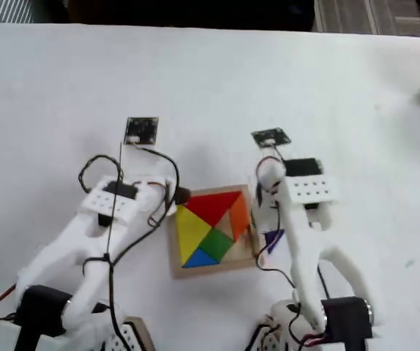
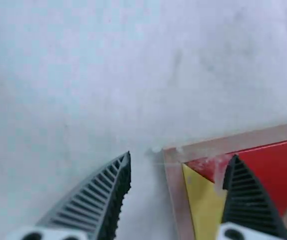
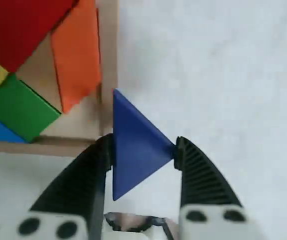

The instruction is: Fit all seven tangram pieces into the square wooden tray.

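Beside tray [image 3: 108, 50] | right tool [image 3: 142, 144] clamps blue triangle [image 3: 132, 152] | from above, right arm [image 1: 303, 238] half-hides it

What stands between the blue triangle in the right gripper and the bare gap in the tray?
Only the tray rim: the blue triangle, in the right gripper, sits just outside it. The bare gap lies just inside, beside the orange piece and green square. Nothing else visible blocks it.
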`<state>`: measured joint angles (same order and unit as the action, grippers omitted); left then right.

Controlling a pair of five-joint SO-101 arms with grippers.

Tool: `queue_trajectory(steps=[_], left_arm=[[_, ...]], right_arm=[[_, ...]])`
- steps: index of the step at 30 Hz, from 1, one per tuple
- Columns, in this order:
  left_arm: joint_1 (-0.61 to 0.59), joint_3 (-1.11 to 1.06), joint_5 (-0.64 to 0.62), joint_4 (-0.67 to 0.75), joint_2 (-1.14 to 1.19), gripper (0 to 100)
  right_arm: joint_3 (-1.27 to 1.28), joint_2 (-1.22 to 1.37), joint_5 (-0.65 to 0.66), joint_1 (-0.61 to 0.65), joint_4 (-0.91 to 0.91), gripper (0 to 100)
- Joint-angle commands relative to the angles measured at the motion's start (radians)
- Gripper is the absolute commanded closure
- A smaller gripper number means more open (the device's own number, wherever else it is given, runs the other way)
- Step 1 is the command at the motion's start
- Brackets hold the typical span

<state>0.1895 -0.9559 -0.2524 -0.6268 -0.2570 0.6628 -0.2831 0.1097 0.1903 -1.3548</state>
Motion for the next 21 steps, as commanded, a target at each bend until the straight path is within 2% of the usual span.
queue_trajectory(steps=[1,5,12,14,19,21], left_arm=[[-0.004,0.051,-0.002,0.018,0.002,70],[-0.004,0.051,-0.002,0.018,0.002,70],[-0.004,0.051,-0.002,0.018,0.002,70],[-0.004,0.051,-0.002,0.020,0.002,70],[-0.004,0.051,-0.002,0.020,0.002,70],[-0.004,0.051,-0.002,0.020,0.002,70]], right_arm=[[-0.043,0.022,-0.178,0.096,0.051,92.1],[-0.046,0.061,-0.227,0.136,0.073,92.1],[-0.046,0.074,-0.330,0.275,0.087,91.9],[-0.038,0.076,-0.330,0.306,0.087,87.8],[0.006,0.074,-0.330,0.320,0.087,68.9],[0.006,0.074,-0.330,0.320,0.085,67.4]])
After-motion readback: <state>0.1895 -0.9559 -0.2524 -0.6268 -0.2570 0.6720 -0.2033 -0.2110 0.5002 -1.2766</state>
